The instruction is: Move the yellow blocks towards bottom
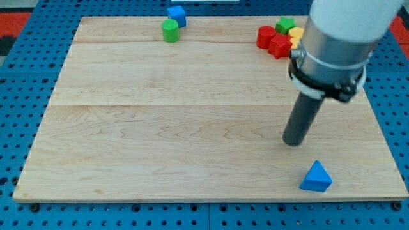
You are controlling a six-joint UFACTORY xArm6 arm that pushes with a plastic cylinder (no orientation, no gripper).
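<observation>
Yellow blocks [296,35] unlabelled, beside red blocks [273,40]

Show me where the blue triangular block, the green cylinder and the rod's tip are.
Blue triangular block [316,177]: camera view, on its front face.
Green cylinder [170,30]: camera view, on its side wall.
My tip [293,142]: camera view, on the rod's very end, up-left of the blue triangular block.

tabletop [160,128]: carries all blocks
my tip [294,143]: right half, just above-left of blue wedge block [316,177] and apart from it
green cylinder [170,30]: top edge, left of centre; blue cube [177,15] touching behind it
top-right cluster: two red blocks [266,36] [279,46] left; green block [285,25] behind; yellow block [296,33] rightmost, partly hidden by the arm
</observation>
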